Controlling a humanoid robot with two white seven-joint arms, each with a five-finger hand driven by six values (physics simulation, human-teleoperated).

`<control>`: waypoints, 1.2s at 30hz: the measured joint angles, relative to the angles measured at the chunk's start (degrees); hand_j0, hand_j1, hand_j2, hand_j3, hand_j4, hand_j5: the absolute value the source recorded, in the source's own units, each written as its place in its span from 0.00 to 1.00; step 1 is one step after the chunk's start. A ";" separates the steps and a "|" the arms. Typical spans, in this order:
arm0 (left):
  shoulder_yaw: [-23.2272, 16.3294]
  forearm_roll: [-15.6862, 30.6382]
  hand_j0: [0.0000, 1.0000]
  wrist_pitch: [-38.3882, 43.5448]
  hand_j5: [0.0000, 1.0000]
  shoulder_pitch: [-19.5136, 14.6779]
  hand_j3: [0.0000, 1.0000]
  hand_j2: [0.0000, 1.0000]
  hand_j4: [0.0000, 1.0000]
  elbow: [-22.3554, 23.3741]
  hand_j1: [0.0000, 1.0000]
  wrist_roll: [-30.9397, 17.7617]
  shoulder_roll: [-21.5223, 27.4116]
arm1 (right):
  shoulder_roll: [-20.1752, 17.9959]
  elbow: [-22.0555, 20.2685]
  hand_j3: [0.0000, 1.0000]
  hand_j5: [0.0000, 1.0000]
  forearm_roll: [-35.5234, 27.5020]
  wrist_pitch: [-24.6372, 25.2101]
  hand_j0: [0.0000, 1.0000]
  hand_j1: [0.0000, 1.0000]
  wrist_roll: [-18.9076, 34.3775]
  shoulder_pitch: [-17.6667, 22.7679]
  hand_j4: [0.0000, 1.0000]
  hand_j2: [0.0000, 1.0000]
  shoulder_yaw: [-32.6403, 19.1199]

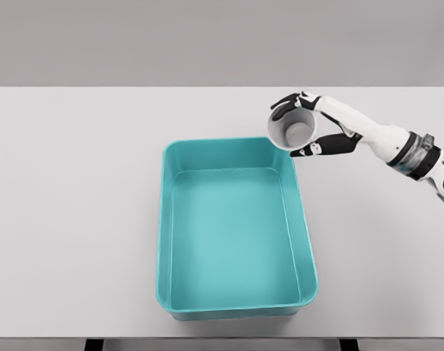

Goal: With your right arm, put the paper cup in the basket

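The right robot hand (314, 126) grips the paper cup (292, 129) (fingers partly hidden) at the basket's (167, 219) far corner.

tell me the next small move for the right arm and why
Probably carry the paper cup a little further left and toward the robot before releasing. The right robot hand grips it tilted at the teal basket's far right corner, so it seems barely over the rim, not the interior.

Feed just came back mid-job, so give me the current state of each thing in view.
paper cup: held in the right hand, tipped with its mouth toward the camera, at the basket's far right corner
right hand: fingers closed around the cup
basket: upright on the table, nothing inside
left arm: not in view
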 measured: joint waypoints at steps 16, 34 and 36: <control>0.00 0.00 1.00 0.00 1.00 0.00 1.00 1.00 1.00 0.00 1.00 0.00 0.00 | -0.59 -7.07 0.62 0.62 5.52 -0.01 0.62 0.62 -0.02 -5.80 0.62 0.62 8.96; 0.00 0.00 1.00 -0.01 1.00 0.00 1.00 1.00 1.00 0.00 1.00 0.00 0.00 | -0.47 -8.12 1.00 1.00 9.65 -0.01 1.00 1.00 0.24 -7.12 1.00 1.00 13.00; 0.00 0.00 1.00 0.00 1.00 0.00 1.00 1.00 1.00 0.00 1.00 0.00 0.00 | -0.47 -8.09 1.00 1.00 9.85 -0.01 1.00 1.00 0.29 -7.38 1.00 1.00 13.11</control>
